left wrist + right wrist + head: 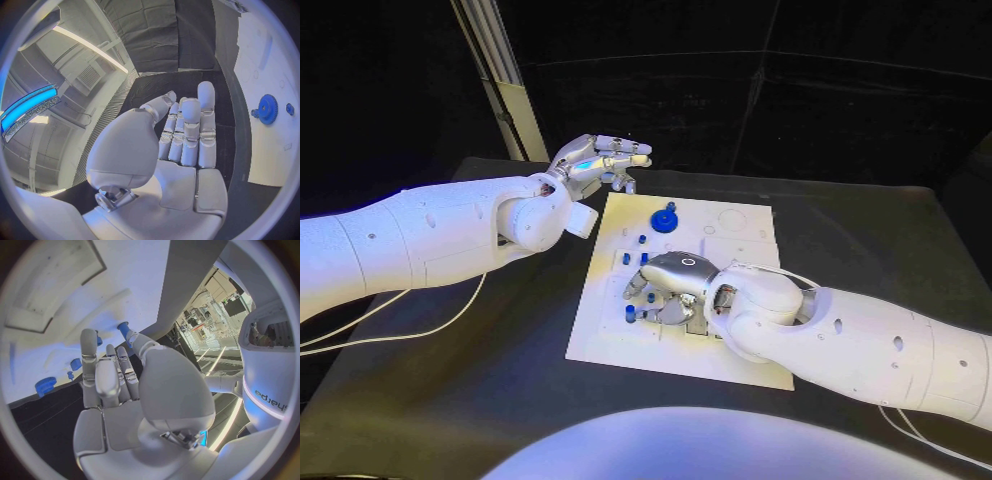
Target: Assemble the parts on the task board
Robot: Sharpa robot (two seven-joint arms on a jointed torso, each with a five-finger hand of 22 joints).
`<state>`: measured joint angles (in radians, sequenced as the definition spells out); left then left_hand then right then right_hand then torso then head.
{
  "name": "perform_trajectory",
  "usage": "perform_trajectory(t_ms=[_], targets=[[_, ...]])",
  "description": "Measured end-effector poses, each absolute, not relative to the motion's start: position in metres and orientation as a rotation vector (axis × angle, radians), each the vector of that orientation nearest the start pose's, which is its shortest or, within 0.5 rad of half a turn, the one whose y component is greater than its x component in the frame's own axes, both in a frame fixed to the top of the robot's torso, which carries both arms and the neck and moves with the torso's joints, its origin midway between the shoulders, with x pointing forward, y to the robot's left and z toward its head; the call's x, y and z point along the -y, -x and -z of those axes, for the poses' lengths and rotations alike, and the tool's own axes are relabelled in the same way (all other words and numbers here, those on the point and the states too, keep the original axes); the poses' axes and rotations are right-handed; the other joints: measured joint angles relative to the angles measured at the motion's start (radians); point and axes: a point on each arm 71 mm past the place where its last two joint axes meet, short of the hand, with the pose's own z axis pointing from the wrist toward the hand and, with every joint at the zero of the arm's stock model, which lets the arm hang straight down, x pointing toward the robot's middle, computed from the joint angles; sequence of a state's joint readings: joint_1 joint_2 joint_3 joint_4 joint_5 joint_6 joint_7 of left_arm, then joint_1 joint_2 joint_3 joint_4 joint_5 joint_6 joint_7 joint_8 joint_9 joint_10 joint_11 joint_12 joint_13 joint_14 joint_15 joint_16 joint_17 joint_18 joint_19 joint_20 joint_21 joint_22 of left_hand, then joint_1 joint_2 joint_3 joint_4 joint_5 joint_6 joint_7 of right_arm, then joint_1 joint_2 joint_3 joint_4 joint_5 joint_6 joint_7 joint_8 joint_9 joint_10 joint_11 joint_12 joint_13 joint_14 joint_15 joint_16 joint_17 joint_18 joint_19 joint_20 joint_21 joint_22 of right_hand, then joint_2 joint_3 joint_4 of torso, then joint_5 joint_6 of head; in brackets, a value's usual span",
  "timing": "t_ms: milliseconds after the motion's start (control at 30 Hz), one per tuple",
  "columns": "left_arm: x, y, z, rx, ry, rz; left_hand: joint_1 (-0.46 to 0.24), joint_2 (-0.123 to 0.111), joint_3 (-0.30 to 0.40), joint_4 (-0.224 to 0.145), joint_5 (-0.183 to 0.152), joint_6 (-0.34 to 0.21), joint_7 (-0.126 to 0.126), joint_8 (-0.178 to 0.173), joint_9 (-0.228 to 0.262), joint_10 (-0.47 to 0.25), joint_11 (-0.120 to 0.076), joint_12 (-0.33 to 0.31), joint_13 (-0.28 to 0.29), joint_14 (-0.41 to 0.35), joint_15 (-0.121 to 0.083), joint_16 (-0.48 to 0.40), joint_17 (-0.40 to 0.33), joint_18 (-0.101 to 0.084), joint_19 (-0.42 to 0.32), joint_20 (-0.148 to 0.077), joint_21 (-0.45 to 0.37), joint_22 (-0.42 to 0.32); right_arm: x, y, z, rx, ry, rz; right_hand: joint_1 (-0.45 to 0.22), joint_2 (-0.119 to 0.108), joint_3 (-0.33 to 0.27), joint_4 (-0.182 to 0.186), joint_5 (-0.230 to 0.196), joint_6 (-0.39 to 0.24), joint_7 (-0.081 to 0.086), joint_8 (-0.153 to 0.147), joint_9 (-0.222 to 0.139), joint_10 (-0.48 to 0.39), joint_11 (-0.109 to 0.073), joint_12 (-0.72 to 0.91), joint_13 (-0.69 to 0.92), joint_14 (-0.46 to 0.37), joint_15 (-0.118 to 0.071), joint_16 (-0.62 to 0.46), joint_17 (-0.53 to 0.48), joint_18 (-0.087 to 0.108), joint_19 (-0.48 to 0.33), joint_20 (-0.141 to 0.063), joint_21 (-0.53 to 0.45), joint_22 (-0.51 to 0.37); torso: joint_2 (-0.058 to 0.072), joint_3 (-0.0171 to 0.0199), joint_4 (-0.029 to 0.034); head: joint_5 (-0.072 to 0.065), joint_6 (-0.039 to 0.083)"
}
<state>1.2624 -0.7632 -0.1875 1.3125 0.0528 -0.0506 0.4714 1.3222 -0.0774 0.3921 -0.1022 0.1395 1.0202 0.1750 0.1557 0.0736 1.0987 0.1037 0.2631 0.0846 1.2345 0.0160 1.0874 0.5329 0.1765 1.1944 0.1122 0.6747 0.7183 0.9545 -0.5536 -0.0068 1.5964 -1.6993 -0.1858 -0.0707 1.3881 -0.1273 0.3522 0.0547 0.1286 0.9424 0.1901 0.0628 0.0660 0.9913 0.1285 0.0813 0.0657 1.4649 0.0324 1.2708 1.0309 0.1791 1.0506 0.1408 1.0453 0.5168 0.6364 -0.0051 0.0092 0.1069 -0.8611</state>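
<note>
The white task board [740, 235] lies mid-table. A blue gear [665, 220] stands near its far edge, also the blue gear [267, 108] in the left wrist view. Small blue pegs [627, 258] dot the board's left side. My right hand [678, 280] hovers low over the board's left middle, fingers bent and apart from the thumb. A blue peg [125, 331] stands right by the thumb tip, with nothing between thumb and fingers. My left hand [603, 160] is raised beyond the board's far left corner; its fingers [190, 130] are stretched out and hold nothing.
A rectangular recess [53, 287] sits in the board under my right hand. More blue pieces [44, 386] lie along the board's edge. Black table [473, 340] surrounds the board. A cable [401, 335] trails under my left arm.
</note>
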Motion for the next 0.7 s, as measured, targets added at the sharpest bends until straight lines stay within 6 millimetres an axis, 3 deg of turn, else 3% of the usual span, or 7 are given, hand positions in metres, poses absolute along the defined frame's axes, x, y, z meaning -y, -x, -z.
perform_trajectory(t_ms=[133, 300, 367, 467, 500, 533, 700], targets=[[-0.224, -0.515, 0.205, -1.495, 1.065, 1.656, 0.000, 0.000, 0.000, 0.000, 0.000, 0.000, 0.000, 0.000, 0.000, 0.000, 0.000, 0.000, 0.000, 0.000, 0.000, 0.000, 0.000, 0.000, 0.000, 0.000, 0.000, 0.000, 0.047, -0.385, 0.256, -1.736, 0.502, -1.006, 0.000, 0.000, -0.016, 0.001, 0.009, 0.000, 0.000, 0.000, 0.000, 0.004, -0.004, 0.023, 0.003, 0.000, 0.000, 0.000, 0.006, 0.000, 0.000, 0.000, 0.000, 0.005, -0.001, 0.0004, -0.0005, -0.004, 0.004], [-0.226, -0.515, 0.206, -1.496, 1.067, 1.652, 0.000, 0.000, -0.002, 0.002, 0.000, 0.000, 0.000, 0.000, 0.000, 0.000, 0.000, 0.000, 0.000, 0.000, 0.000, 0.000, -0.001, 0.000, 0.000, 0.000, 0.000, 0.000, 0.082, -0.385, 0.242, -1.716, 0.384, -1.024, -0.015, -0.003, -0.041, 0.017, 0.012, 0.010, 0.007, 0.006, 0.004, 0.085, -0.009, 0.078, 0.013, 0.000, 0.000, 0.018, 0.029, 0.000, 0.041, -0.007, 0.035, 0.064, -0.003, 0.0001, -0.0036, -0.020, 0.014], [-0.226, -0.515, 0.206, -1.497, 1.068, 1.652, 0.000, 0.000, -0.003, 0.003, 0.000, 0.000, 0.000, 0.000, 0.000, 0.000, 0.000, 0.000, 0.000, 0.000, 0.000, 0.000, -0.001, 0.000, 0.000, 0.000, 0.000, 0.000, 0.097, -0.386, 0.233, -1.708, 0.313, -1.035, -0.030, -0.003, -0.053, 0.028, 0.012, 0.020, -0.003, 0.007, 0.005, 0.131, -0.018, 0.105, 0.021, 0.000, -0.001, 0.035, 0.051, 0.000, 0.062, -0.010, 0.055, 0.099, -0.004, -0.0004, -0.0054, -0.031, 0.020], [-0.227, -0.514, 0.207, -1.500, 1.070, 1.648, 0.000, 0.000, -0.003, 0.003, 0.000, 0.000, 0.000, 0.000, 0.000, 0.000, 0.000, 0.000, 0.000, 0.000, 0.000, 0.000, -0.001, 0.000, 0.000, 0.000, 0.000, 0.000, 0.119, -0.386, 0.221, -1.713, 0.222, -1.037, -0.067, -0.001, -0.082, 0.057, 0.014, 0.042, -0.024, 0.020, 0.008, 0.252, -0.048, 0.184, 0.057, 0.001, -0.028, 0.071, 0.106, -0.002, 0.105, -0.026, 0.097, 0.169, -0.007, -0.0014, -0.0090, -0.048, 0.025], [-0.227, -0.514, 0.208, -1.502, 1.070, 1.647, 0.000, 0.000, -0.003, 0.003, 0.000, 0.000, 0.000, 0.000, 0.000, 0.000, 0.000, 0.000, 0.000, 0.000, 0.000, 0.000, -0.001, 0.000, 0.000, 0.000, 0.000, 0.000, 0.130, -0.386, 0.219, -1.728, 0.181, -1.024, -0.093, -0.001, -0.106, 0.078, 0.030, 0.057, -0.040, 0.035, 0.013, 0.297, -0.067, 0.228, 0.086, 0.001, -0.043, 0.089, 0.134, -0.017, 0.122, -0.039, 0.114, 0.196, -0.007, -0.0015, -0.0103, -0.055, 0.026], [-0.227, -0.514, 0.208, -1.504, 1.071, 1.647, 0.000, 0.000, -0.003, 0.003, 0.000, 0.000, 0.000, 0.000, 0.000, 0.000, 0.000, 0.000, 0.000, 0.000, 0.000, 0.000, -0.001, 0.000, 0.000, 0.000, 0.000, 0.000, 0.138, -0.386, 0.218, -1.745, 0.151, -1.007, -0.108, -0.001, -0.124, 0.091, 0.045, 0.067, -0.049, 0.045, 0.015, 0.321, -0.077, 0.257, 0.108, 0.000, -0.051, 0.097, 0.144, -0.017, 0.130, -0.047, 0.121, 0.207, -0.009, -0.0019, -0.0123, -0.065, 0.028], [-0.230, -0.512, 0.210, -1.510, 1.074, 1.640, 0.000, 0.000, -0.003, 0.003, 0.000, 0.000, 0.000, 0.000, 0.000, 0.000, 0.000, 0.000, 0.000, 0.000, 0.000, 0.000, -0.001, 0.000, 0.000, 0.000, 0.000, 0.000, 0.171, -0.388, 0.222, -1.852, 0.029, -0.863, -0.138, -0.001, -0.222, 0.153, 0.081, 0.085, -0.072, 0.094, 0.026, 0.328, -0.100, 0.423, 0.265, -0.002, -0.070, 0.137, 0.206, -0.032, 0.167, -0.077, 0.166, 0.282, -0.012, -0.0032, -0.0202, -0.095, 0.033]])
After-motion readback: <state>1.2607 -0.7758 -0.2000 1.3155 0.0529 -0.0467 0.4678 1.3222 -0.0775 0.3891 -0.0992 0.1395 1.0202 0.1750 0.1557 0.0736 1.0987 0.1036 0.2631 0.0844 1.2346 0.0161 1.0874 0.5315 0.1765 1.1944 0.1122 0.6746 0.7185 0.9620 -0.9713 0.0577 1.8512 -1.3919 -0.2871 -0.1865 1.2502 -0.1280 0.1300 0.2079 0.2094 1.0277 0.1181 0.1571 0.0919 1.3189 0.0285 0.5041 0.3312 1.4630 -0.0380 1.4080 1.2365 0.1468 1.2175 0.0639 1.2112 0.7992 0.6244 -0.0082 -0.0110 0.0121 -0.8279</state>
